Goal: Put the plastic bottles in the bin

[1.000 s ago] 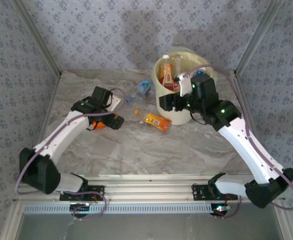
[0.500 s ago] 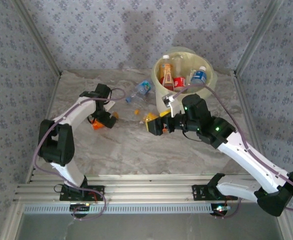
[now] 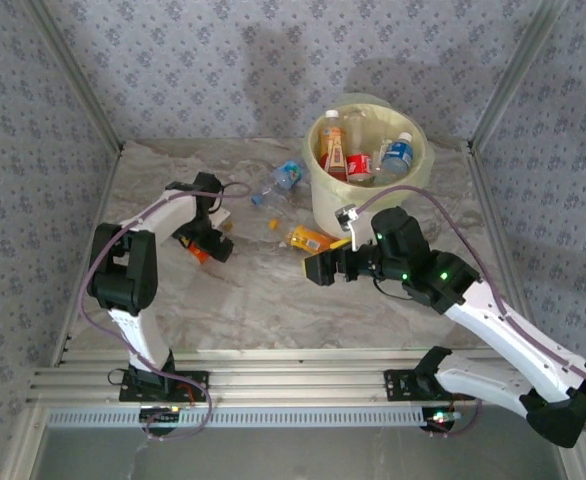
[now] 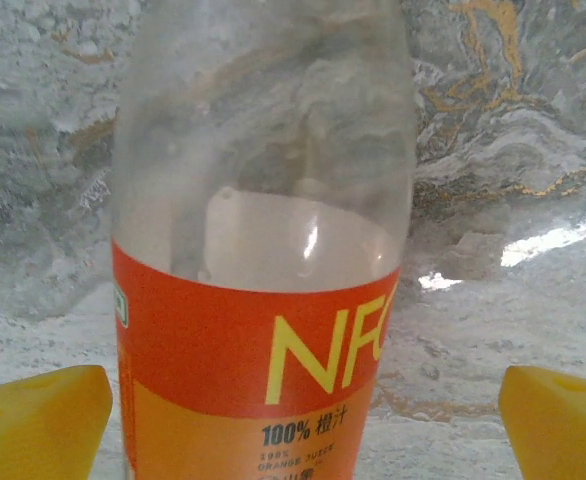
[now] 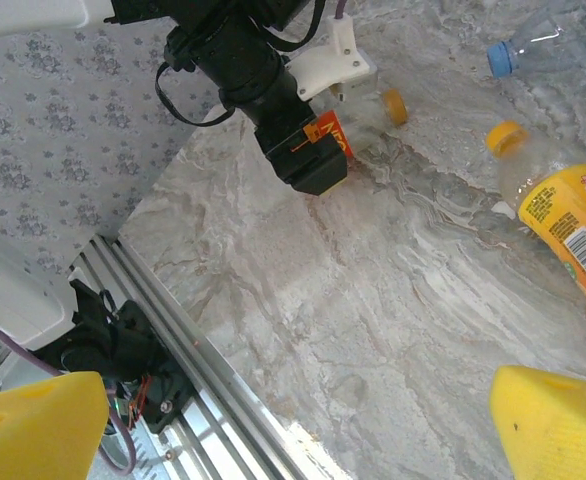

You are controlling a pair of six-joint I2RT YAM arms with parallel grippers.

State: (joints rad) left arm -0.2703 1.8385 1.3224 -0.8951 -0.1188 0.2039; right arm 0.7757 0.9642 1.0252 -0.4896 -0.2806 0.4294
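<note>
Toward the table's [image 3: 273, 310] left edge, the left gripper [image 4: 293, 425] is spread wide either side of an orange-labelled bottle [image 4: 263, 340], not gripping it. The right gripper [image 5: 293, 420] is wide open and empty.

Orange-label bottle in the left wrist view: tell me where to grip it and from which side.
Grip the orange-label bottle across its labelled body, coming straight down from above. It lies flat on the table, lengthwise between the fingers of the open left gripper, so its narrow width suits the jaws.
</note>
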